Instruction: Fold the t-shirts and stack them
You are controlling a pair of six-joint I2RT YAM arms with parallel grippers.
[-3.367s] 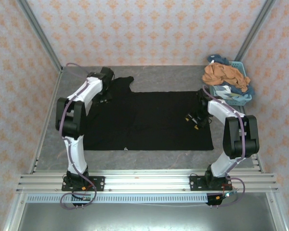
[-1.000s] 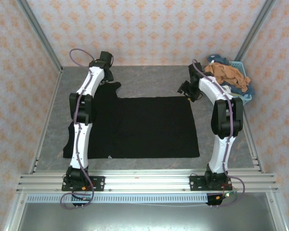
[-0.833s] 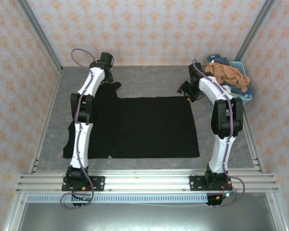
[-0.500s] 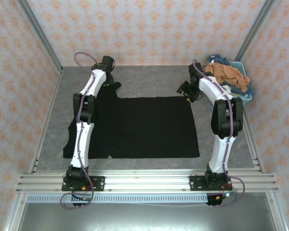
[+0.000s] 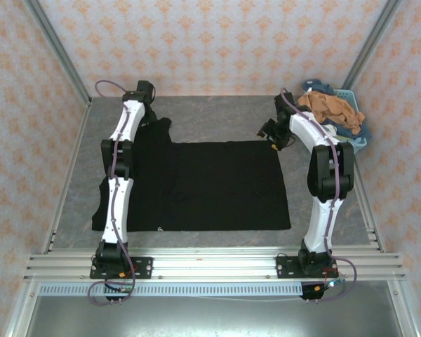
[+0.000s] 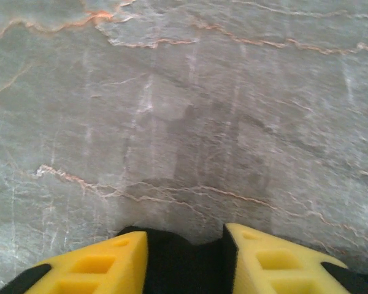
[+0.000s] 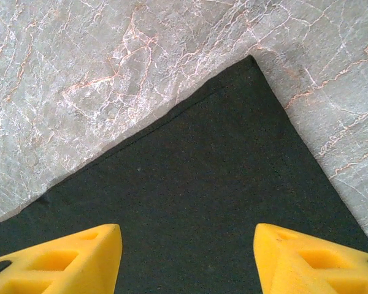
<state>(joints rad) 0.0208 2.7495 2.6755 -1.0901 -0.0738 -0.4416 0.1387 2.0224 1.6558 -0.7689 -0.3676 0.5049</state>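
At the left gripper [image 5: 150,116]: closing in on the edge of the black tee [image 5: 217,186], with dark cloth still loose between the two yellow fingers [image 6: 92,266]. Ahead of it, a short run of bare grey table [image 6: 190,110] up to the back wall [image 5: 210,49]. To its left, an open strip as far as the side wall. Behind it and to its right, the tee spread flat, with the sleeve [image 5: 161,128] at the fingertips and the hem over by the right gripper.

At the right gripper [image 7: 187,263]: gaping wide and empty, poised over the tee's far right corner [image 7: 250,60]. From that corner, two straight edges running back, one past each finger. Bare table ahead and off to both sides.

Near on its right, a basket [image 5: 347,144] in the back corner, heaped with an orange tee [image 5: 326,107] and a blue tee [image 5: 314,86], well apart from the black one.

Counted: three tees, one basket, two grippers.
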